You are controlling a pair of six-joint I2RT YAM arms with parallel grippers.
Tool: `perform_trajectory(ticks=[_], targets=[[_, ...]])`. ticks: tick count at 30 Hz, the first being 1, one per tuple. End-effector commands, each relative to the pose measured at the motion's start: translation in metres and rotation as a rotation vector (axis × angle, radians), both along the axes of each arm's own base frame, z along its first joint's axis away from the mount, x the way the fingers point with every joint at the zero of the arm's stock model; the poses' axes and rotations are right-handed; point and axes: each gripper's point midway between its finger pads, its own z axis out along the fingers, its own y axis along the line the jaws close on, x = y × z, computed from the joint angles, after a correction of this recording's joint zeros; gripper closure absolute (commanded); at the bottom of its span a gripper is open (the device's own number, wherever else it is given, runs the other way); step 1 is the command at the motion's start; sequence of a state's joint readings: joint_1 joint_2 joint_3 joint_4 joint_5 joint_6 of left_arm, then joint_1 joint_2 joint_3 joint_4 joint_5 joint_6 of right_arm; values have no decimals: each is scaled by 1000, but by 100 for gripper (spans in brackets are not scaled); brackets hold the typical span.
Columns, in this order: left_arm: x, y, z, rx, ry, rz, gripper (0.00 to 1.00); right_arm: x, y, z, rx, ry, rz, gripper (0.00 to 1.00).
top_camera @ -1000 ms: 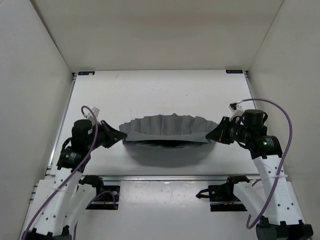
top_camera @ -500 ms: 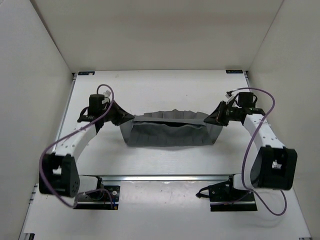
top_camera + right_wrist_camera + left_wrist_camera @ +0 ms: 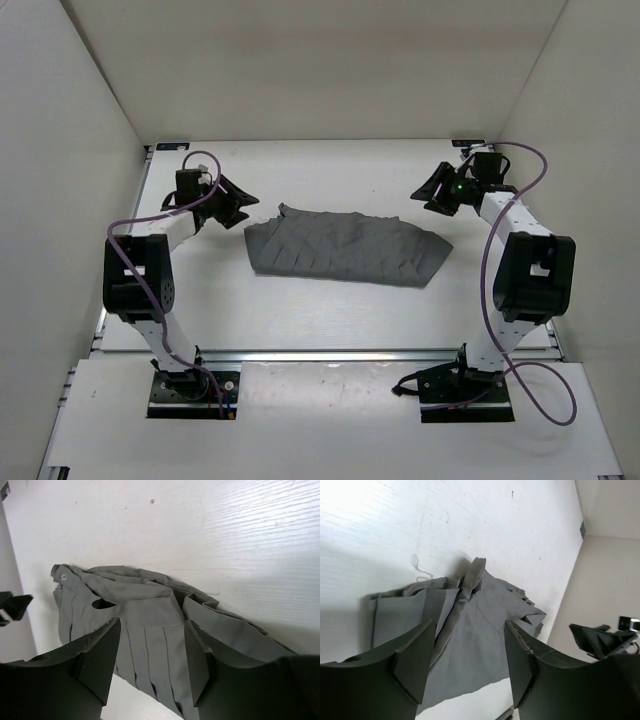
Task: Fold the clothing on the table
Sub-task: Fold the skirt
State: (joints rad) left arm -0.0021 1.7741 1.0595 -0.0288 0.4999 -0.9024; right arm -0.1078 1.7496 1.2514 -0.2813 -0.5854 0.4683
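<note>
Since the clothing (image 3: 345,250) lies flat and doubled over at the centre of the bench (image 3: 330,170), neither arm needs a hold on it. Left tool (image 3: 245,208) hovers just off its 10 o'clock corner, fingers apart, nothing between them. Right tool (image 3: 422,195) sits off the 2 o'clock corner, likewise apart and empty. Both point inward at the far hem. Judgement: they stand clear so the cloth is not dragged. One fold looks laid; layers are ragged at the 12 o'clock edge, so a second fold is probably wanted.
</note>
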Motion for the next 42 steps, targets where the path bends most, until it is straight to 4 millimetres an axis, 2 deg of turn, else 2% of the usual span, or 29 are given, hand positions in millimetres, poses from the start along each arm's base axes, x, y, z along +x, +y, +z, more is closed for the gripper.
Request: perform_trajectory(ticks=[1, 2, 3, 4, 5, 6, 9, 11, 12, 17, 22, 26, 29, 31, 32, 34, 35, 36, 39, 42], targets=[[-9, 4, 42, 101, -104, -39, 32, -6, -11, 17, -107, -61, -46, 49], [-21, 6, 28, 133, -71, -36, 32, -12, -11, 24, -117, -74, -45, 49], [-37, 11, 17, 173, -44, -30, 32, -23, -9, 21, -129, -67, -46, 53], [-49, 6, 19, 191, -54, -49, 32, -34, -4, 11, -145, -39, -30, 58], [-66, 5, 11, 199, -36, -53, 32, -42, -5, 10, -181, -33, -31, 59], [-83, 0, 2, 198, -19, -80, 32, -56, 3, 0, -213, -2, -6, 61], [-115, -5, -19, 228, 32, -112, 32, -77, 9, -12, -252, 49, 16, 62], [-134, 0, -31, 266, 56, -105, 32, -98, 16, -28, -263, 88, 44, 61], [-140, 4, -36, 285, 65, -90, 32, -103, 19, -28, -265, 80, 47, 61], [-146, 5, -46, 312, 80, -72, 32, -124, 14, -37, -255, 87, 35, 61], [-148, 0, -61, 285, 118, -49, 32, -131, 7, -34, -255, 85, 25, 61], [-137, -4, -62, 249, 85, 5, 33, -139, 4, -37, -265, 97, 9, 58], [-133, -11, -67, 230, 103, 3, 35, -150, -4, -50, -294, 158, -22, 58], [-131, -19, -71, 214, 119, -18, 39, -158, -3, -55, -299, 189, -22, 54], [-126, -19, -69, 208, 96, -8, 51, -158, -4, -55, -295, 186, -32, 51], [-124, -16, -73, 201, 96, 9, 89, -167, -4, -63, -295, 209, -47, 44], [-122, -16, -72, 200, 91, 17, 97, -172, -5, -65, -291, 219, -53, 44], [-123, -15, -70, 193, 78, 29, 100, -176, -2, -70, -281, 226, -53, 44], [-124, -13, -72, 192, 78, 31, 100, -180, 4, -79, -247, 226, -61, 43], [-127, -15, -75, 187, 91, 17, 100, -185, 8, -92, -231, 254, -70, 38]])
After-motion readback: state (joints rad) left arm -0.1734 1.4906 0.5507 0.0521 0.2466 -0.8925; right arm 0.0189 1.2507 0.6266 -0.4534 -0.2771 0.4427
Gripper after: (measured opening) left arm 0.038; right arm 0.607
